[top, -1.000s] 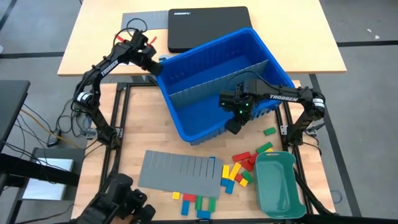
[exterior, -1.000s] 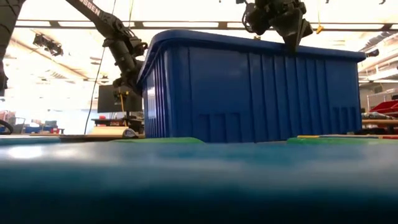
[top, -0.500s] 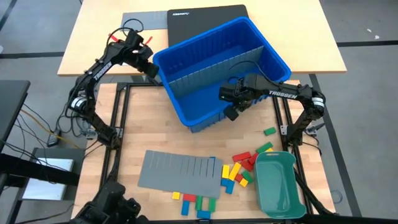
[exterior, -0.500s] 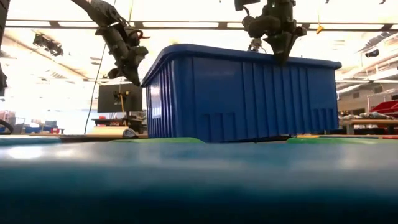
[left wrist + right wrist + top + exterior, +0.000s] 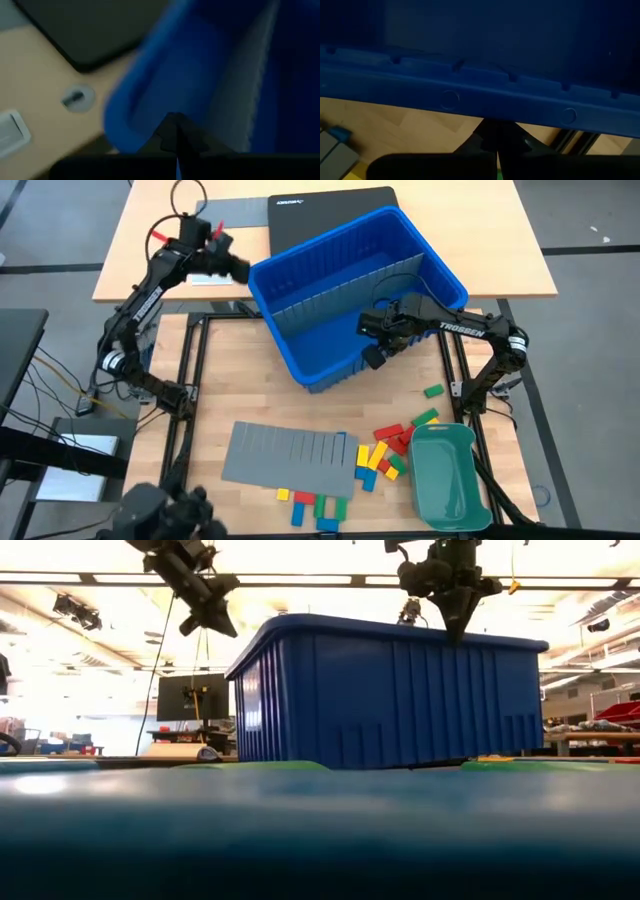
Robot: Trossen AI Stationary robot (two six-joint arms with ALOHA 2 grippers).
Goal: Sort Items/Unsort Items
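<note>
Large blue plastic bin (image 5: pixel 350 290) with a grey divider wall across its inside sits at the far-middle of the wooden table (image 5: pixel 215 395), skewed, one corner overlapping the flat black case (image 5: pixel 310 210) behind it. Nothing visible inside the bin.

Left gripper (image 5: pixel 238 268): raised, just off the bin's far-left corner, apart from the rim as far as the high view shows. Fingers pressed together, nothing between them; in the left wrist view they meet in a single dark point (image 5: pixel 175 142) with the bin's blue wall just ahead. In the low view it hangs above and beside the bin's left upper edge (image 5: pixel 215 615).

Right gripper (image 5: pixel 372 358): at the bin's near rim, toward its right end. Fingers pressed together, tips (image 5: pixel 496 140) just below the blue rim flange in the right wrist view. Cannot tell whether they touch the rim. In the low view it points down at the bin's top edge (image 5: pixel 455 625).

Small rectangular toy blocks, red, yellow, green and blue (image 5: pixel 385 455): all on the table on the near side of the bin, none held. Main cluster lies between the flat grey slotted divider sheet (image 5: pixel 290 455) and the teal-green oblong plastic tray (image 5: pixel 445 475). A second short row (image 5: pixel 315 502) lies along the sheet's near edge. One green block (image 5: pixel 433 391) sits alone, nearer the bin's right end.
</note>
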